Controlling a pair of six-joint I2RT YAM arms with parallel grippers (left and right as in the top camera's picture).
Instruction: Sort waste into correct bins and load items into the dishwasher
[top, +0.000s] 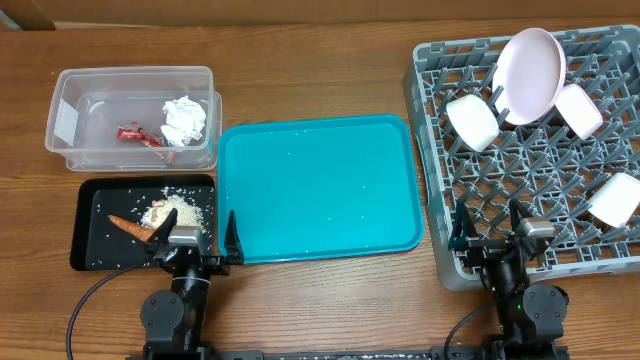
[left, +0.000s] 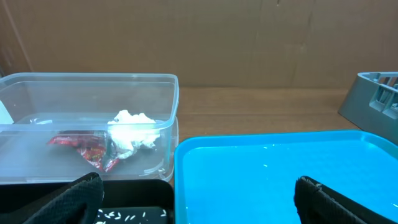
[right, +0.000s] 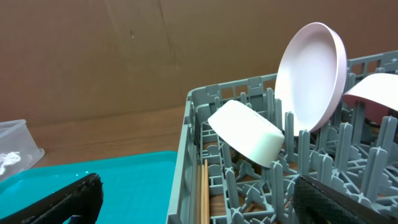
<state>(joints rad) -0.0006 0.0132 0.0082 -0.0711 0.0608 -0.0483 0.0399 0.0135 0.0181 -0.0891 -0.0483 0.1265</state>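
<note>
Looks finished: waste (top: 183, 118) in tub (top: 60, 100) and black tray (top: 85, 230), dishes (top: 530, 75) in rack (top: 426, 190); left gripper (top: 193, 240) and right gripper (top: 489, 228) gape empty at the table's (top: 320, 300) near edge, nothing left to pick.

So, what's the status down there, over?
Left gripper, right gripper open, empty. Tissue, wrapper in clear tub; carrot, rice in black tray. Plate, bowls, chopsticks in dish rack. Nothing blocking.

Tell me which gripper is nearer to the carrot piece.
Left. The left gripper is beside the carrot piece, over the black tray's corner; the right gripper is far off, over the dish rack.
</note>
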